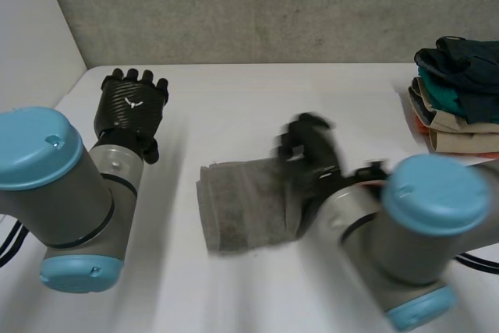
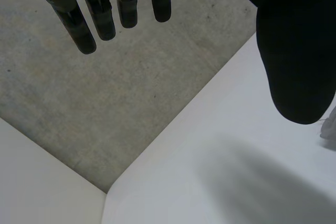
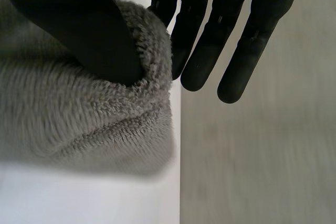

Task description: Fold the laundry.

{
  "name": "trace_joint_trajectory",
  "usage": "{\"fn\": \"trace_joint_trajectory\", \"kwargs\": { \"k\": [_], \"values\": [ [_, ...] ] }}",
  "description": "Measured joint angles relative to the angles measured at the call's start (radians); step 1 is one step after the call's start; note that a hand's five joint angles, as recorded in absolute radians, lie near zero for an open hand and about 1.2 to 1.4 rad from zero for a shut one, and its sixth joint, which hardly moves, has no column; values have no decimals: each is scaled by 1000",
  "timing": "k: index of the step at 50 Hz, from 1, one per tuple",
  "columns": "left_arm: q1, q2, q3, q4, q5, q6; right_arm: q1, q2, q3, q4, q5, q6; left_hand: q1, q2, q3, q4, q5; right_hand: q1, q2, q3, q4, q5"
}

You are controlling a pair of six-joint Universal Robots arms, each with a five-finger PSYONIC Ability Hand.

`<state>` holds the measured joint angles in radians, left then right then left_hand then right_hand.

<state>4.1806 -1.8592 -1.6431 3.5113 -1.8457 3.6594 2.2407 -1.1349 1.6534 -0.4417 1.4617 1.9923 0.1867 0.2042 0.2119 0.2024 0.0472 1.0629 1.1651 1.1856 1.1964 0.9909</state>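
A grey towel (image 1: 245, 204), folded into a small rectangle, lies in the middle of the white table (image 1: 257, 95). My right hand (image 1: 312, 150) is at the towel's right edge. In the right wrist view its thumb (image 3: 79, 30) presses into the fluffy grey towel (image 3: 79, 124) against a finger behind it, pinching the edge, while the other fingers (image 3: 210, 45) reach past the cloth. My left hand (image 1: 131, 103) is held up over the table's far left, away from the towel. Its fingers (image 2: 100, 14) are straight and spread and hold nothing.
A stack of folded clothes (image 1: 460, 91) in dark, teal and beige sits at the table's far right. A grey wall (image 1: 257, 5) runs behind the table, and a white side wall (image 1: 31, 29) closes the left.
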Motion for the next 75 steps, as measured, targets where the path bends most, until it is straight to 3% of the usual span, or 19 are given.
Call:
{"fn": "trace_joint_trajectory", "kwargs": {
  "k": [5, 7, 12, 15, 20, 22, 23, 27, 32, 40, 46, 51, 57, 64, 69, 75],
  "values": [
    [9, 18, -26, 0, -1, -1, 161, 124, -73, -2, -163, -36, 0, 0, 0, 0, 0, 0, 0, 0, 0, 8],
    [10, 22, -37, 0, -1, -2, 200, 165, -89, -2, -217, -47, 0, 0, 0, 0, 0, -51, -116, -127, -133, -109],
    [13, 33, -56, 0, -2, -12, 236, 204, -104, -4, -265, -41, 0, 0, 0, 0, 0, -748, -848, -853, -862, -839],
    [13, 42, -56, 1, -3, -27, 225, 175, -97, -4, -243, 33, 0, 0, 0, 0, 0, -841, -960, -979, -984, -943],
    [7, 50, -37, 1, -3, -59, 164, 69, -78, 1, -204, 280, 0, 0, 0, 0, 0, -841, -960, -983, -988, -943],
    [-8, 52, -15, -1, -3, -88, 99, -23, -67, 22, -180, 535, 0, 0, 0, 0, 0, -841, -960, -983, -988, -943],
    [-13, 52, -10, -2, -3, -96, 92, -31, -67, 26, -178, 562, 0, 0, 0, 0, 0, -841, -960, -983, -988, -943],
    [-75, 44, 22, -9, 1, -163, -14, -113, -95, 155, -158, 918, 0, 0, 0, 0, 0, -841, -960, -983, -988, -943],
    [-160, 11, 37, -26, 2, -248, -80, -70, -186, 339, -158, 1051, 0, 0, 0, 0, 0, -841, -960, -983, -988, -943],
    [-219, -126, 48, -116, -21, -322, -102, 163, -393, 574, -170, 1048, 0, 0, 0, 0, 0, -841, -960, -983, -988, -943],
    [-211, -217, 50, -196, -57, -323, -100, 288, -469, 627, -167, 999, 0, 0, 0, 0, 0, -841, -960, -983, -988, -943],
    [-199, -251, 53, -244, -64, -317, -96, 316, -481, 627, -134, 896, 3, 0, 0, 0, 0, -841, -960, -983, -988, -943],
    [-188, -207, 90, -272, -51, -308, -92, 250, -451, 588, -60, 794, 3, 2, 0, 2, 0, -841, -960, -983, -988, -943],
    [-138, -95, 211, -325, 87, -303, -50, 102, -285, 419, -20, 745, 3, 2, 0, 2, 0, -841, -960, -983, -988, -943],
    [-91, -54, 309, -384, 279, -303, 14, 33, -125, 280, -19, 736, 3, 2, 1, 2, 0, -841, -960, -983, -988, -943],
    [-61, -43, 418, -495, 566, -305, 67, 25, 23, 134, -23, 733, 3, 2, 2, 2, 0, -841, -960, -983, -988, -943]
  ]
}}
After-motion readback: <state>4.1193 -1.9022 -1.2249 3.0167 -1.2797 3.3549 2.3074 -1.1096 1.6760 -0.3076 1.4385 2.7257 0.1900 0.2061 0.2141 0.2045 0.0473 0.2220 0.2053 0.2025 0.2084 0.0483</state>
